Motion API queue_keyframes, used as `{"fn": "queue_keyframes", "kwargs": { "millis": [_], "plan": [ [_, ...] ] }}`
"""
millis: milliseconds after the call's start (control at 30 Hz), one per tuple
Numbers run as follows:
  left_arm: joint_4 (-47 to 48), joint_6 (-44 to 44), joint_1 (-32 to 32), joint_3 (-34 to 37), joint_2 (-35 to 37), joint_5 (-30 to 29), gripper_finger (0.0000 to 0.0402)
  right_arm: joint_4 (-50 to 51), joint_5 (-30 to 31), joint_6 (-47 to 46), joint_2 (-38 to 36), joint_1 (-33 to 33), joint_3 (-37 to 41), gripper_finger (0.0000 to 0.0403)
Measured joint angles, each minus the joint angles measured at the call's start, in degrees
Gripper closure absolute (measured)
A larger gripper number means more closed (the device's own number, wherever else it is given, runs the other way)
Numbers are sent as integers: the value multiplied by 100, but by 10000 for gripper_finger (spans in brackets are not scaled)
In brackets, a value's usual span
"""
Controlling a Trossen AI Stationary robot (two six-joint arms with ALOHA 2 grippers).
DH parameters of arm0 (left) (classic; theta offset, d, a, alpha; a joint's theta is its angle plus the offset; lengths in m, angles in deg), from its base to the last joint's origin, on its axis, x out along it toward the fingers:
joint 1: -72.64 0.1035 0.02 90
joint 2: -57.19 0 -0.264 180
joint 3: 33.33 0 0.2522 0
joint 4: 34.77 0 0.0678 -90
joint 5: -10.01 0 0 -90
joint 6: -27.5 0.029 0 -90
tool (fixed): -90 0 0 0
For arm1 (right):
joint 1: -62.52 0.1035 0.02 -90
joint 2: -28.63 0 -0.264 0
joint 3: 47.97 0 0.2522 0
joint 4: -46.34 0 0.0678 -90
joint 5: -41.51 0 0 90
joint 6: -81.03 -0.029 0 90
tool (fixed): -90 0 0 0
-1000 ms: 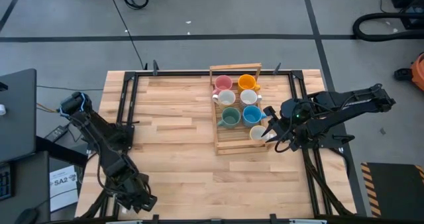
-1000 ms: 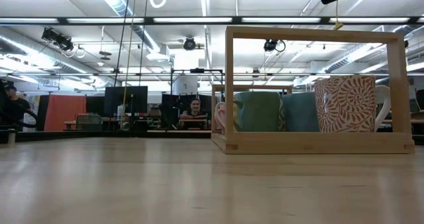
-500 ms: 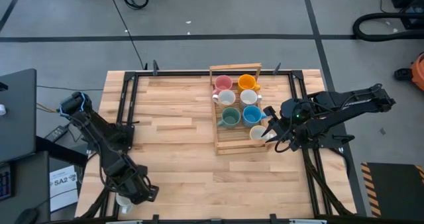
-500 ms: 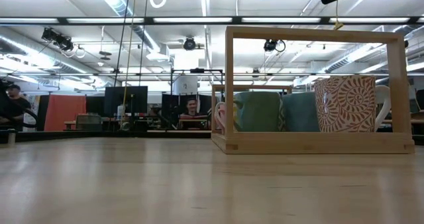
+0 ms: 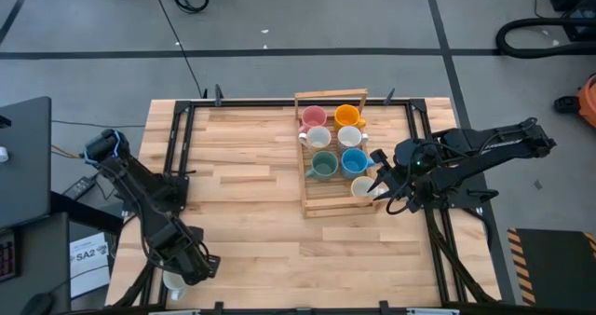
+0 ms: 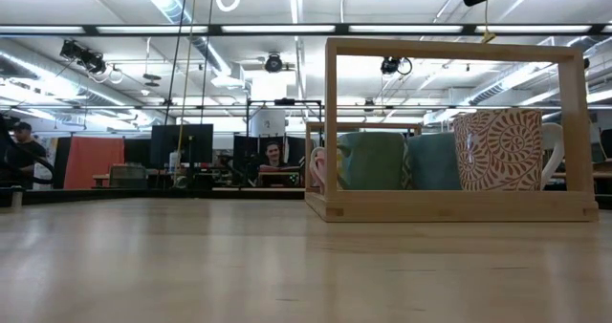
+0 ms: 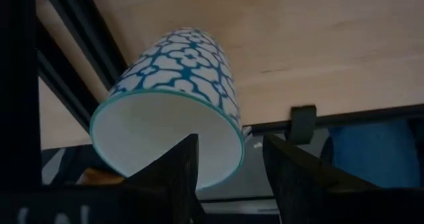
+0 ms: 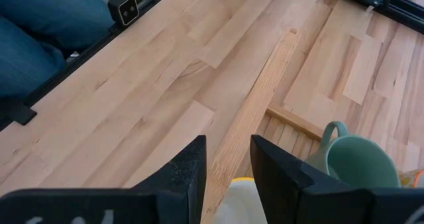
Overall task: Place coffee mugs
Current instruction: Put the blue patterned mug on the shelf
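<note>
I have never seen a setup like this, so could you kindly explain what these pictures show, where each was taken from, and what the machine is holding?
Two dark robot arms work at a wooden table. One camera looks straight down from above, one sits level with the table top, and one rides on each wrist.

On the table stands a slatted wooden rack holding mugs: pink, orange, two white, green and blue.

The right gripper is at the rack's near right corner, its fingers part open above a cream mug standing there.

The left gripper is at the table's near left edge, its fingers part open near a white mug with a teal pattern, standing on the table and not yet held.
</note>
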State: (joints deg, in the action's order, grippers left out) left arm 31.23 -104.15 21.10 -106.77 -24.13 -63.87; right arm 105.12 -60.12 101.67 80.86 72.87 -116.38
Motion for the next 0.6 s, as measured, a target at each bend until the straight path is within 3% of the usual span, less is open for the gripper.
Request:
{"fn": "queue_keyframes", "kwargs": {
  "millis": [600],
  "plan": [
    [1,20,129,2,-505,-6,232,2,0,-11,0,-2,0,280]
  ]
}}
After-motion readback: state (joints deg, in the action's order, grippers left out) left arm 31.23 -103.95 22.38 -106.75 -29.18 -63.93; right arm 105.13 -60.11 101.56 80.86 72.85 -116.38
